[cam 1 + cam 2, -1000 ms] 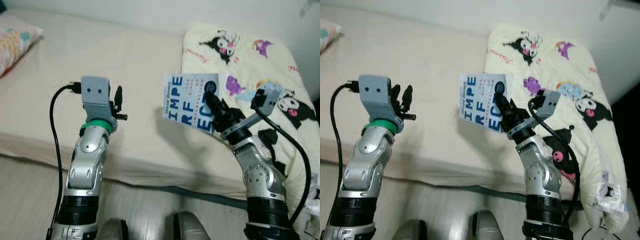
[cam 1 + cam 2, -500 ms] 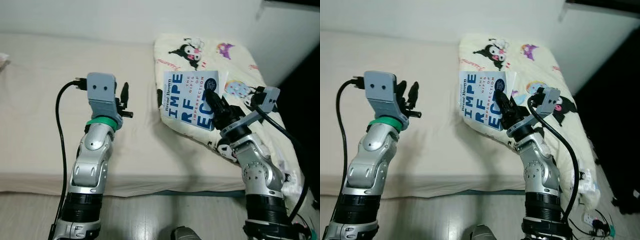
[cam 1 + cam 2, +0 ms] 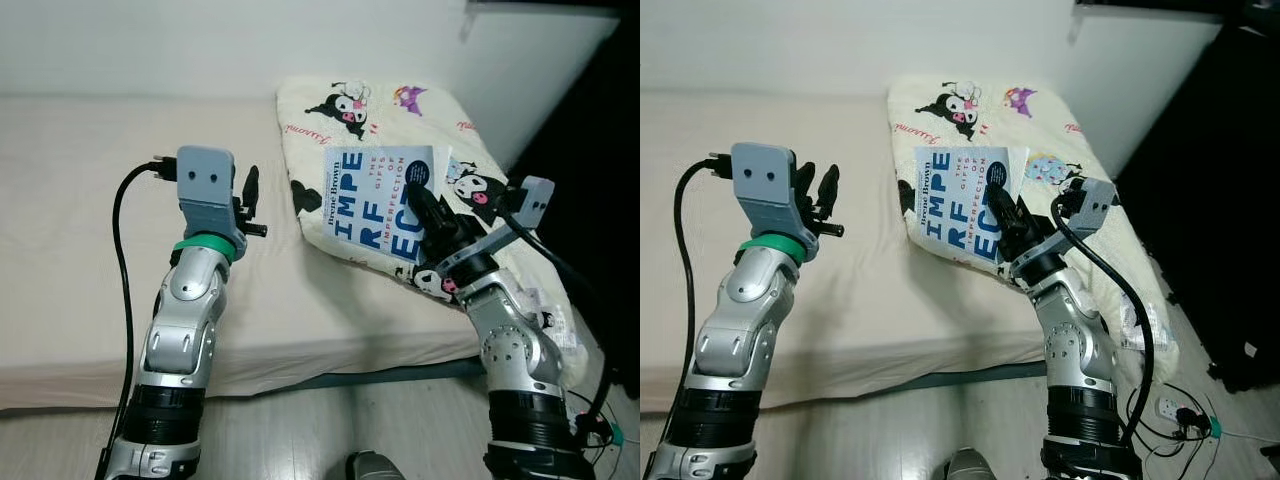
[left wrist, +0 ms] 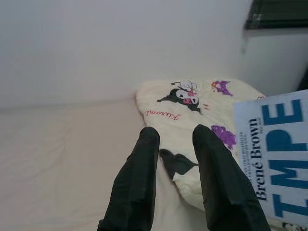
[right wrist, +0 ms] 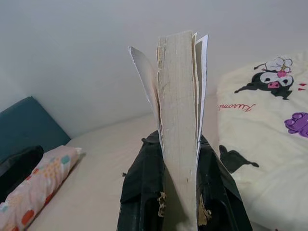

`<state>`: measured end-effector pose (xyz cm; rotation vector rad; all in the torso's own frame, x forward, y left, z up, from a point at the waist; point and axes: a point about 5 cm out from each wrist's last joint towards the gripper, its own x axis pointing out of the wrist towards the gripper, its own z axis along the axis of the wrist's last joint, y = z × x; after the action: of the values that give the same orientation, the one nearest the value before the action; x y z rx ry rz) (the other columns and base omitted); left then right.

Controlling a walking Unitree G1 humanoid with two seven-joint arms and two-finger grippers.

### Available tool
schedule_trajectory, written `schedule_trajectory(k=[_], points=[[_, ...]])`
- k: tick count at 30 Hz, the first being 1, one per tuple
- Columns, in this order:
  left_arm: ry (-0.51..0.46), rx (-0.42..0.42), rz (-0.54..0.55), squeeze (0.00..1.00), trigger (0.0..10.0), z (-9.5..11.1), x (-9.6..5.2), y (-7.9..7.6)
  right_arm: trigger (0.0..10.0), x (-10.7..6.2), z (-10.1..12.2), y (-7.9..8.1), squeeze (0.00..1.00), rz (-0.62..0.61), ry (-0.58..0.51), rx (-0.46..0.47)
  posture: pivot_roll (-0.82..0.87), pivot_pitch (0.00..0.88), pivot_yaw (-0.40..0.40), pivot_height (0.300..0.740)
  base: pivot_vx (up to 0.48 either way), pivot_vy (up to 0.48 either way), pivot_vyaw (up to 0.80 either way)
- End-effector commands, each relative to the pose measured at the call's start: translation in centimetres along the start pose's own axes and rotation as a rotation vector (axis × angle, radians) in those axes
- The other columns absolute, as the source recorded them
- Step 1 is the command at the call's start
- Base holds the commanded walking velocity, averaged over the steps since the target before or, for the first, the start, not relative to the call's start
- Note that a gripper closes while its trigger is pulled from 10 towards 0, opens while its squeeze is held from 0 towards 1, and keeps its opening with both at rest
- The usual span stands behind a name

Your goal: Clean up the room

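Note:
A pale blue paperback book [image 3: 377,205] with large dark blue letters stands upright in the air over the bed's right part. My right gripper [image 3: 420,200] is shut on the book from below; the wrist view looks along the page edges [image 5: 179,120] clamped between the two black fingers [image 5: 139,192]. My left gripper [image 3: 243,195] is raised over the mattress to the left of the book, slightly open with nothing between its fingers [image 4: 137,183].
A cream mattress [image 3: 80,200] lies against a white wall. A cream blanket with cartoon prints [image 3: 350,110] covers its right end. A dark opening [image 3: 1220,200] stands at the right, with cables [image 3: 1170,410] on the wooden floor. A patterned pillow [image 5: 33,187] lies on the bed.
The view has swung to the right, so the bed's right end, the dark opening and the floor cables have come in. Both arms have moved and risen a little, the book still held.

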<state>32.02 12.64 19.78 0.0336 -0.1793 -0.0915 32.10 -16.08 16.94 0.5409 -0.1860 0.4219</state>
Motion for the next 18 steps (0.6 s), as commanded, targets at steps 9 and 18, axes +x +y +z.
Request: schedule_trajectory(k=[9, 18], points=[[0.008, 0.019, -0.013, 0.0, 10.0, -0.5, -0.2, -0.2, 10.0, 0.0, 0.3, 0.1, 0.0, 0.016, -0.023, -0.015, -0.04, 0.0, -0.022, 0.74, 0.0, 0.0, 0.0], [0.034, 0.024, -0.054, 0.0, 10.0, -1.5, -0.2, -0.6, 10.0, 0.1, -0.4, 0.1, 0.0, 0.014, -0.013, -0.003, -0.04, 0.0, -0.014, 0.74, 0.0, 0.0, 0.0]])
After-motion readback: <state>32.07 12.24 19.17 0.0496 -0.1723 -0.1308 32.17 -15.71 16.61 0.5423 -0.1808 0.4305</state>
